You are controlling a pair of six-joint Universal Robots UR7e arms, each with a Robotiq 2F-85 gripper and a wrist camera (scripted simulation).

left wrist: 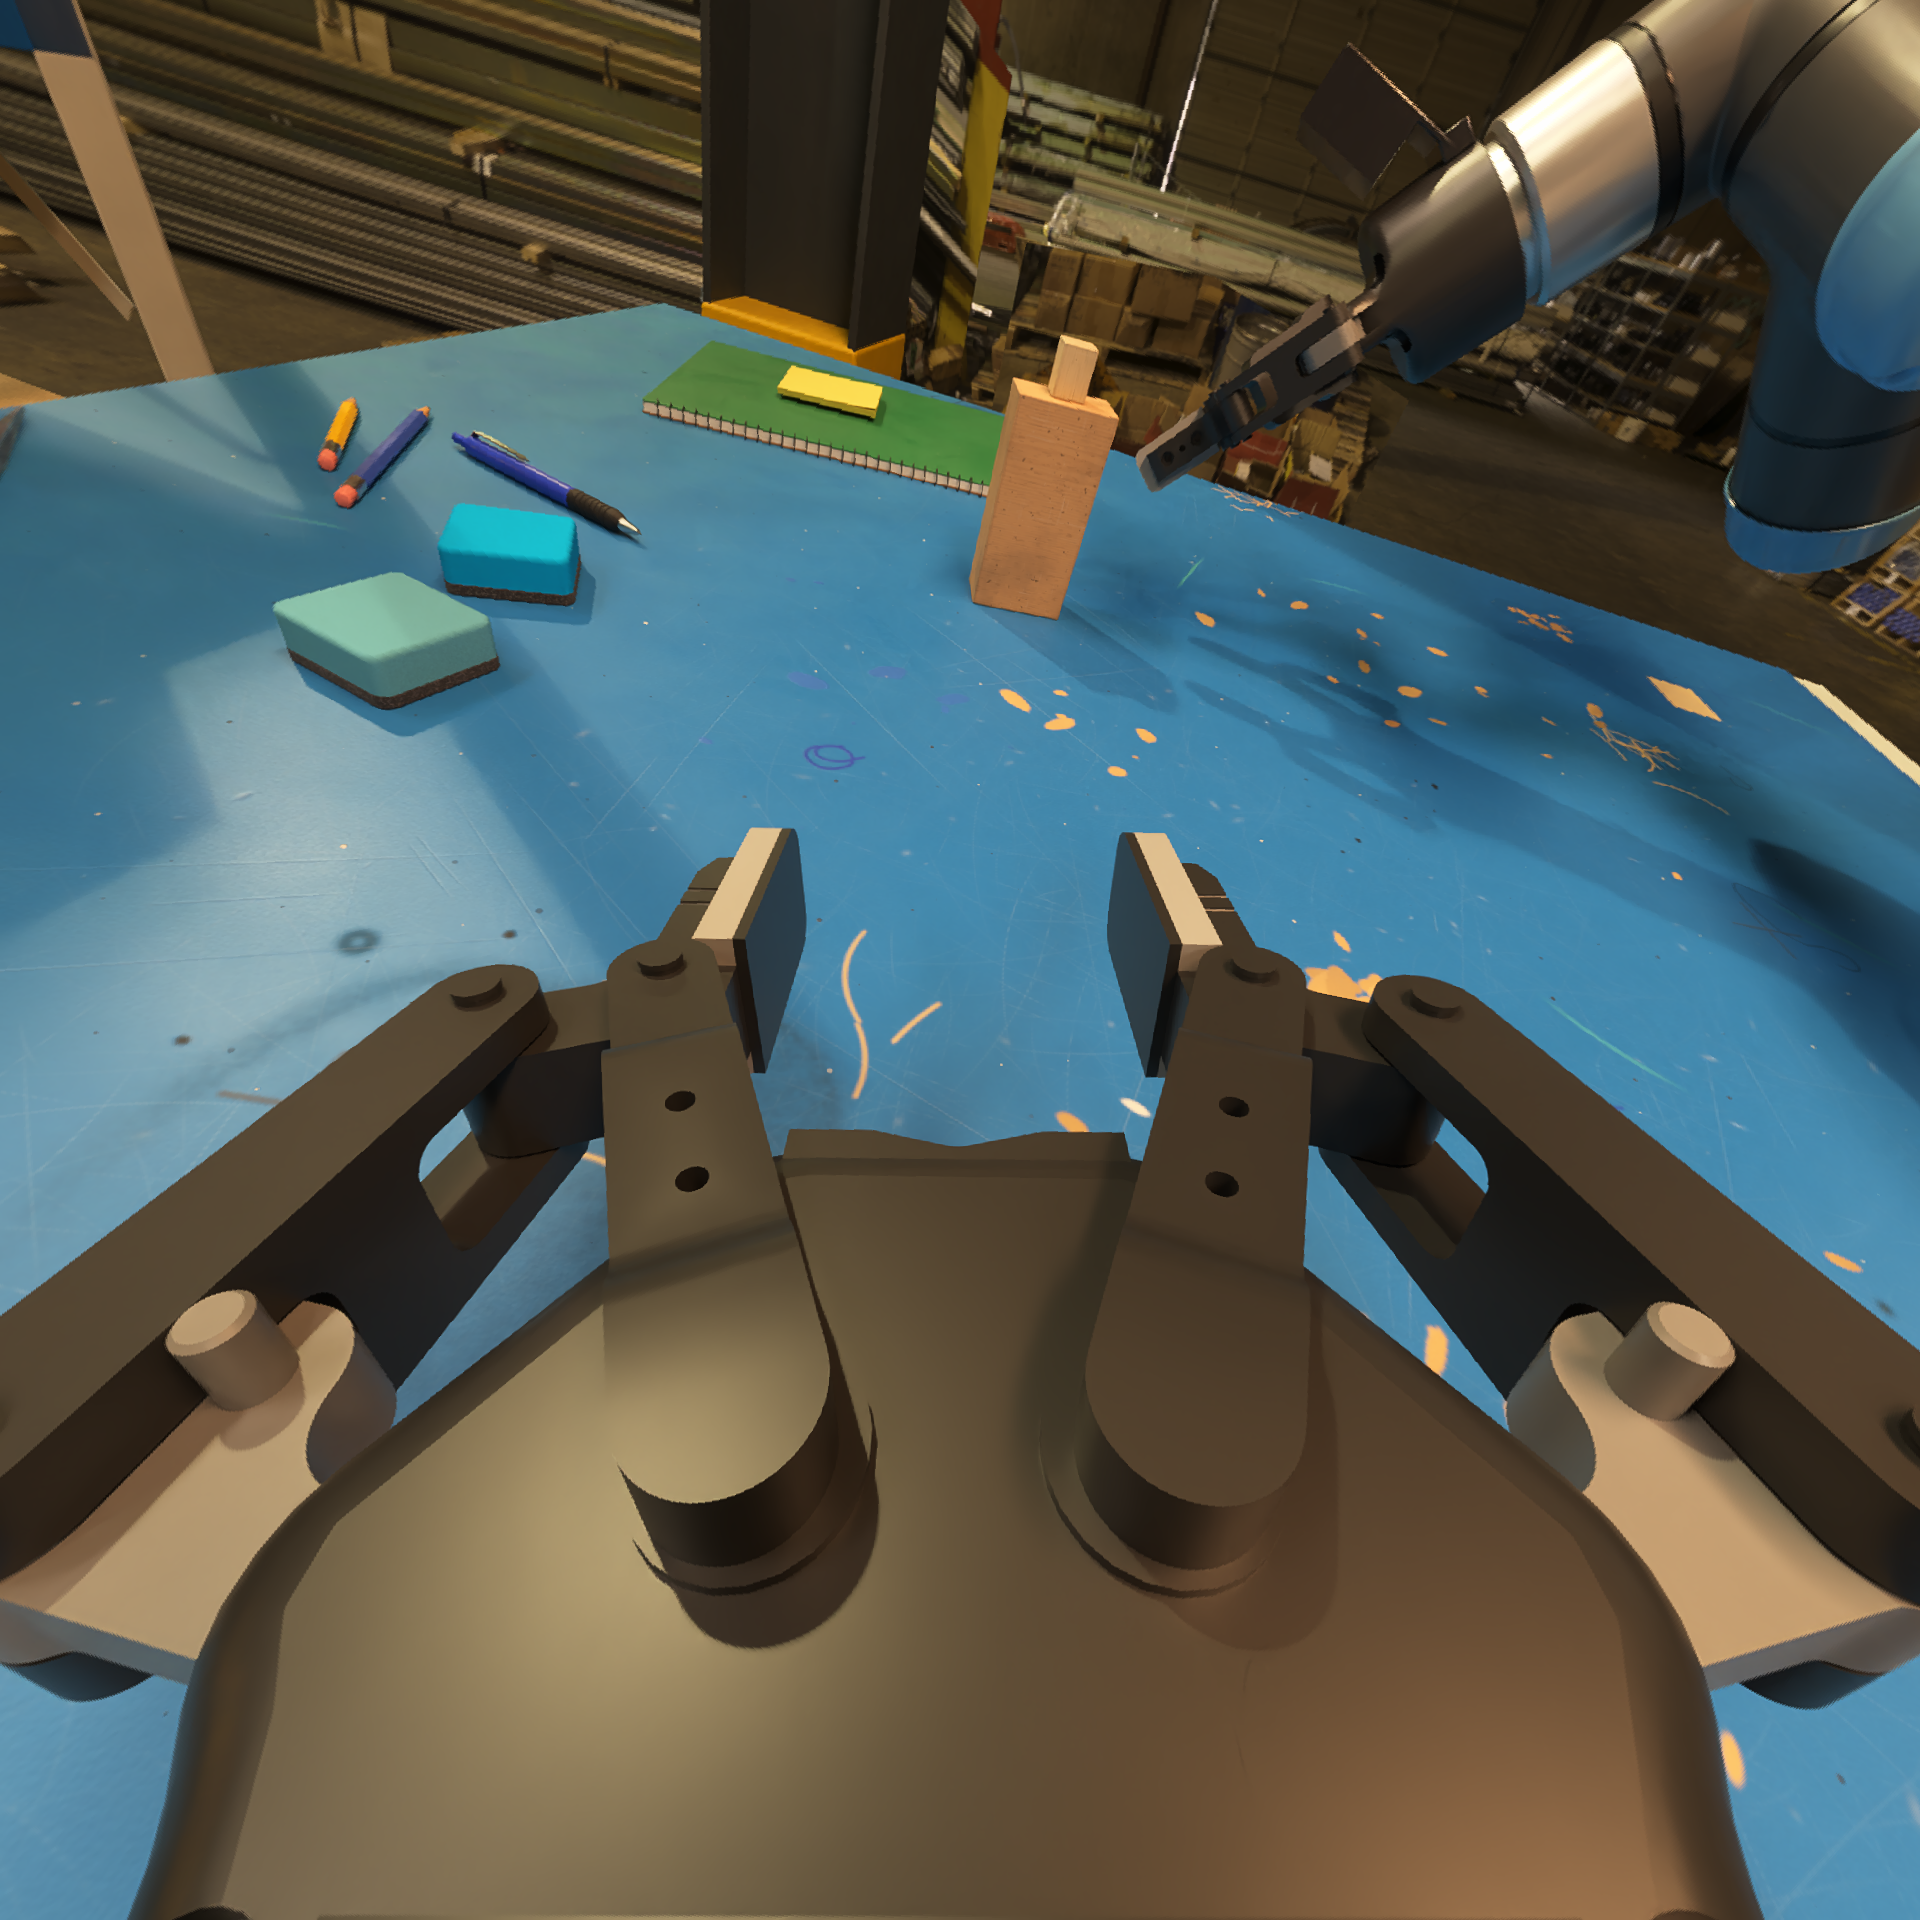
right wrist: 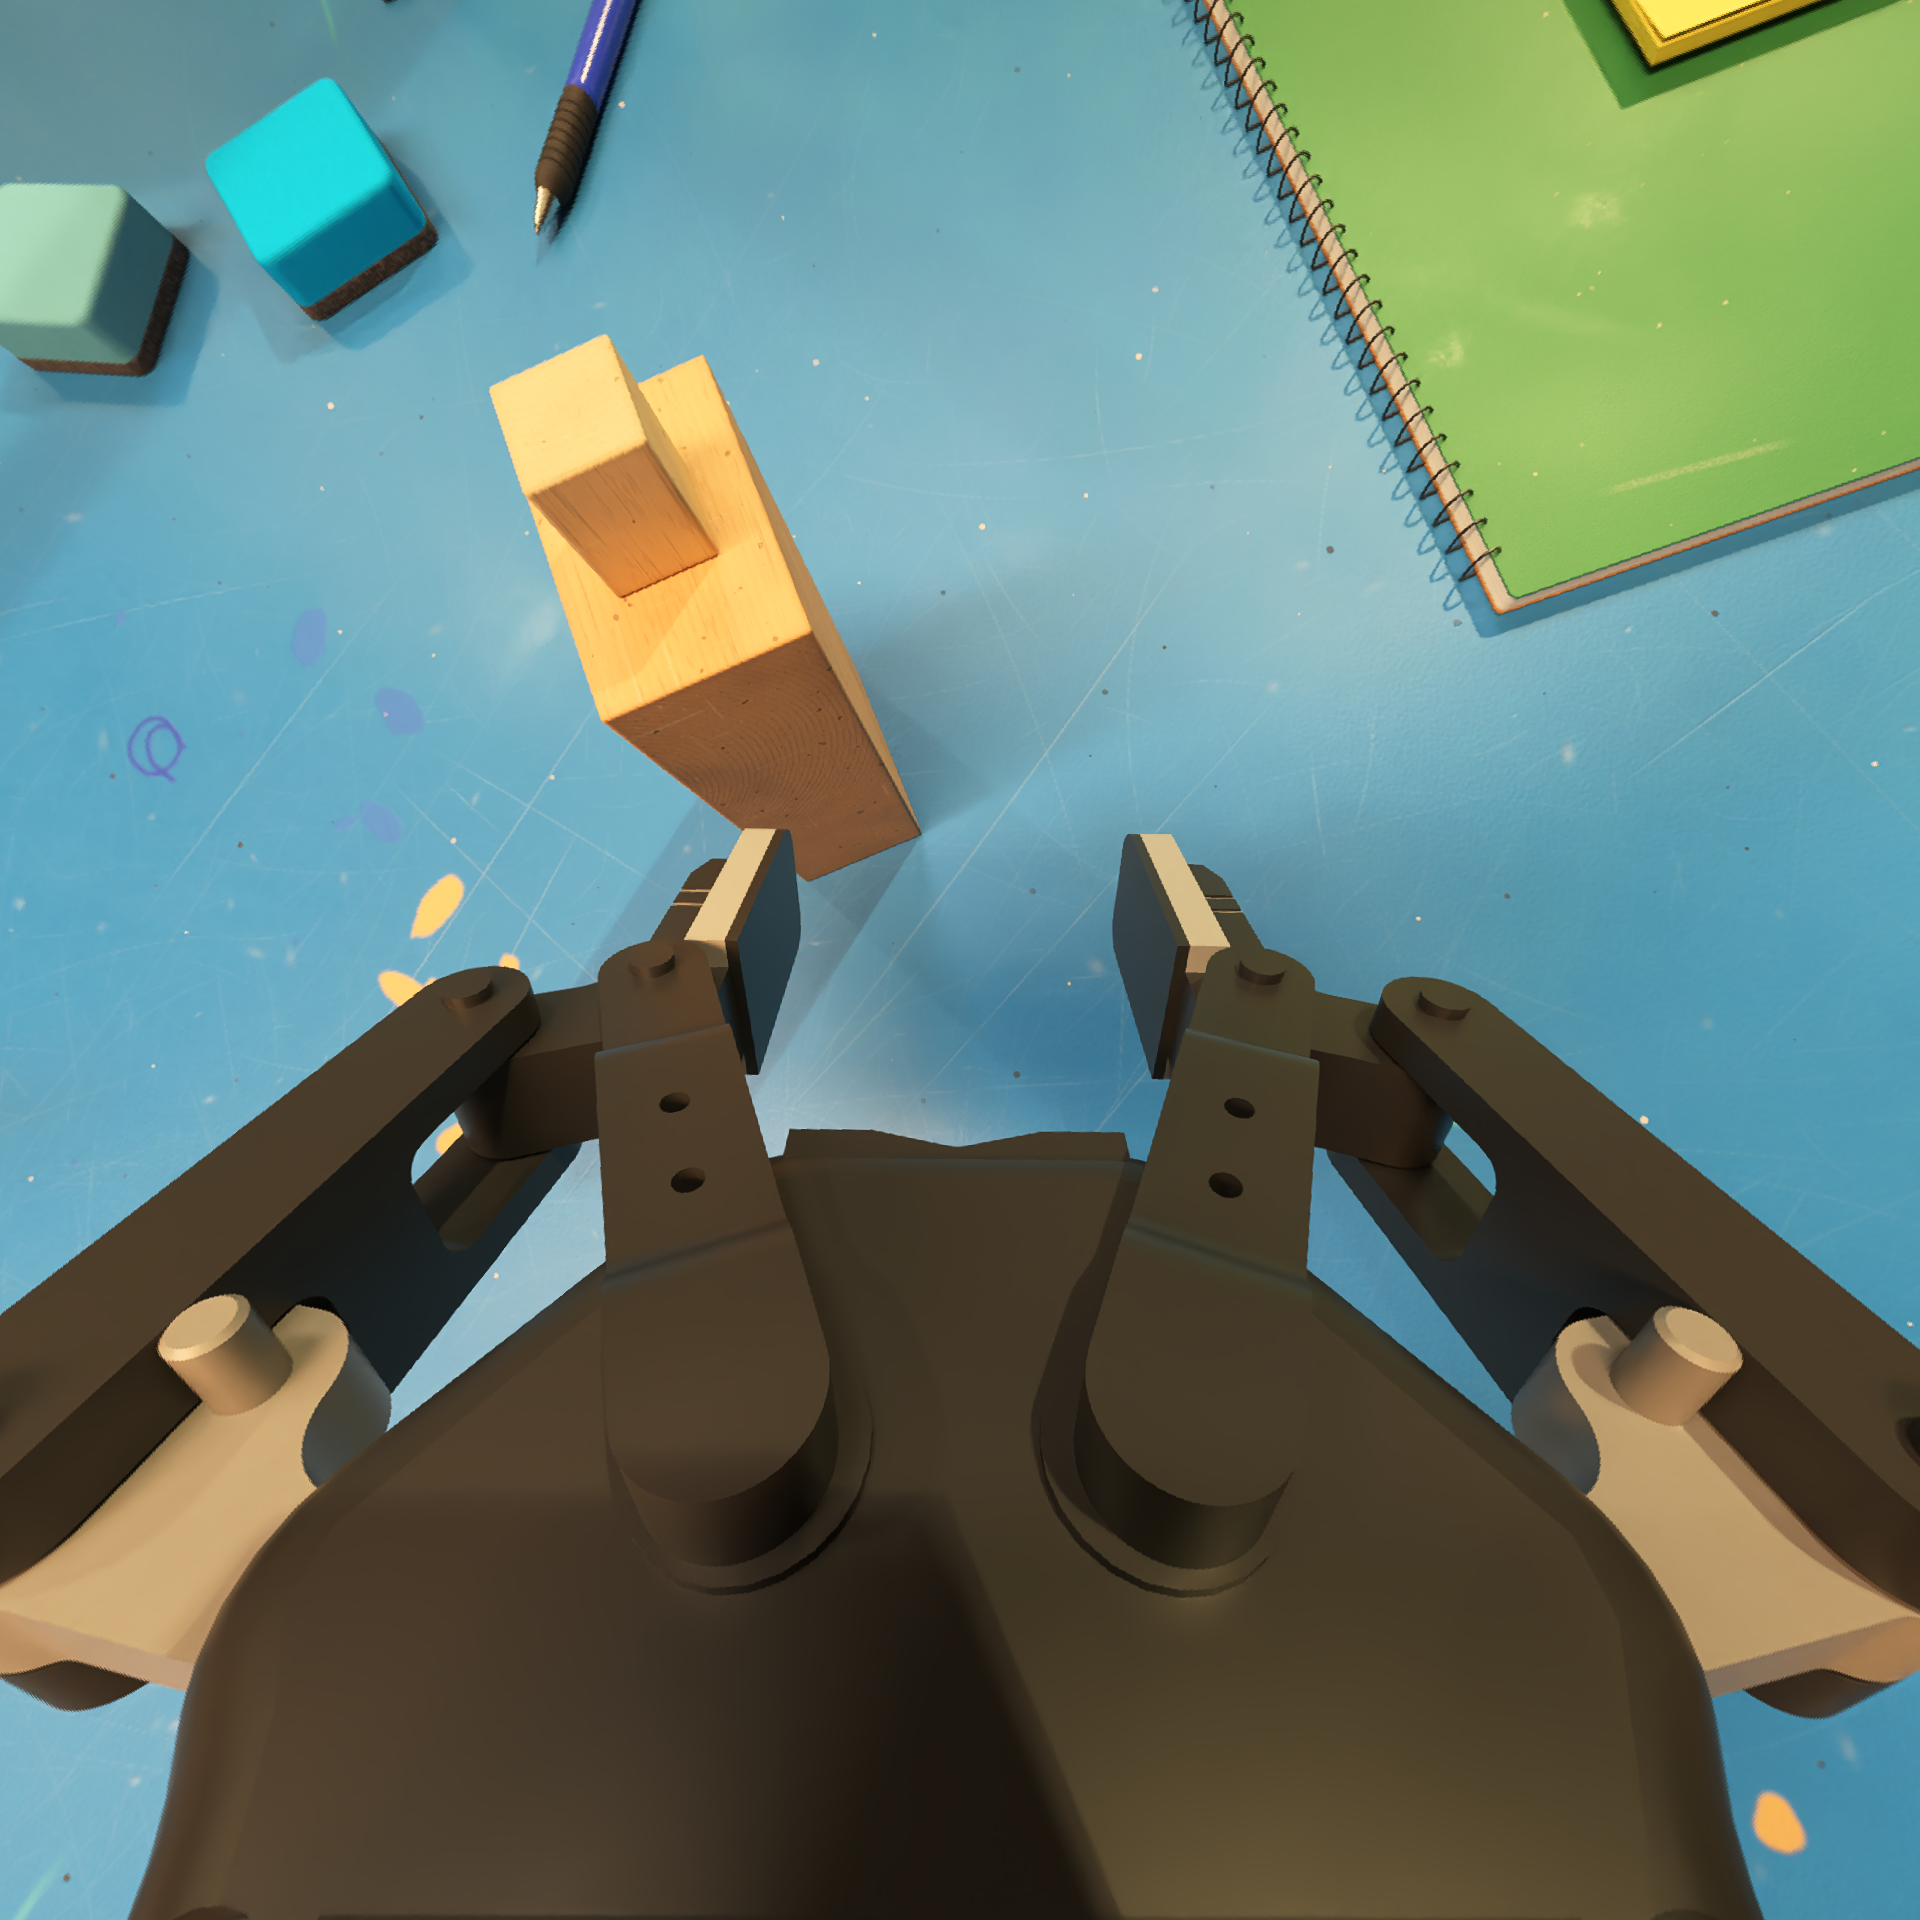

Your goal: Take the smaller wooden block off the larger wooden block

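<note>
On top of the tall, upright larger wooden block the smaller wooden block stands unsecured, and with both the right gripper and left gripper spread empty, an off-centre approach risks toppling the stack.

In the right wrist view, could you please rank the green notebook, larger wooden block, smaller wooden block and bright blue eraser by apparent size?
1. green notebook, though partly cropped
2. larger wooden block
3. smaller wooden block and bright blue eraser: they look alike, and the block is nearer the camera, so unranked.
</note>
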